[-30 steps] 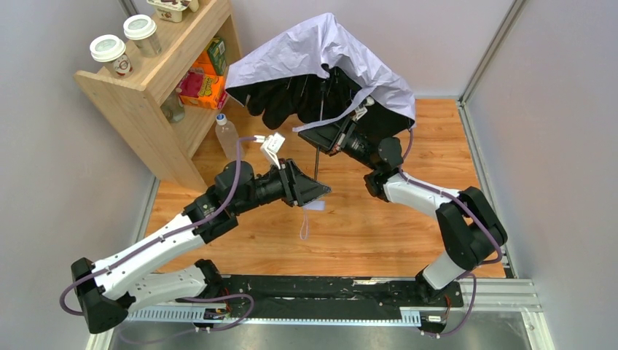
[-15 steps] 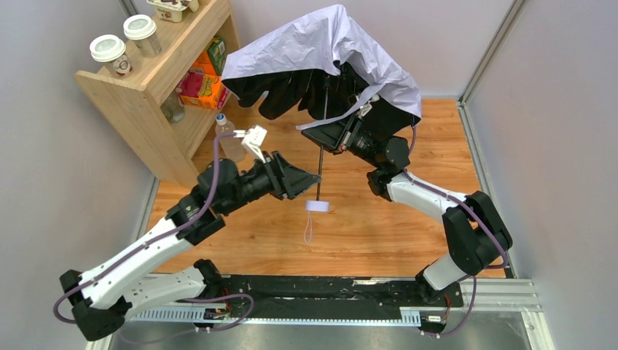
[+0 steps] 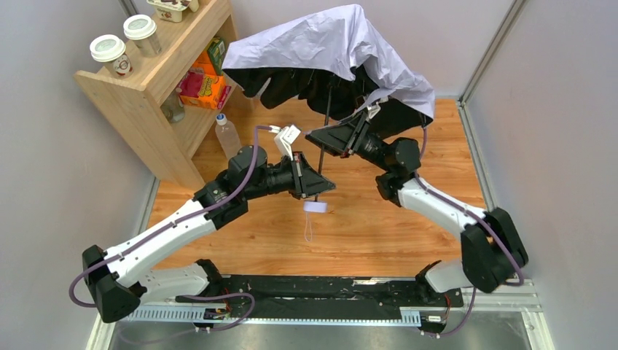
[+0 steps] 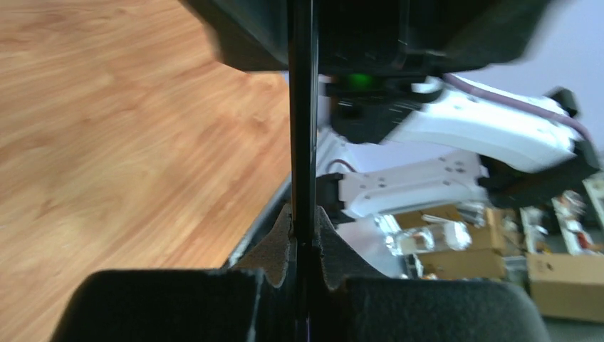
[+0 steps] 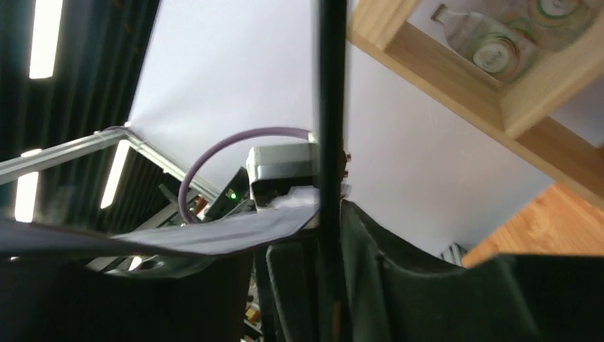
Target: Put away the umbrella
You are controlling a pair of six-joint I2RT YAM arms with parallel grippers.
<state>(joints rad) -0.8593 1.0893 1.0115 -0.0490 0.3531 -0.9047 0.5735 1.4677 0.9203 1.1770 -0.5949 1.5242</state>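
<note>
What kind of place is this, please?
Probably a robot lab cell staged as a home corner: plain grey partition walls enclose a wood-grain table, two robot arms are bolted at its near edge, and a wooden shelf holds cups and snack packs.

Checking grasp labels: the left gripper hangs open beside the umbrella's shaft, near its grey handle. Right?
Not open: the left gripper is shut on the shaft of the umbrella, pads pinching it from both sides, as the left wrist view shows. It is near the handle.
</note>
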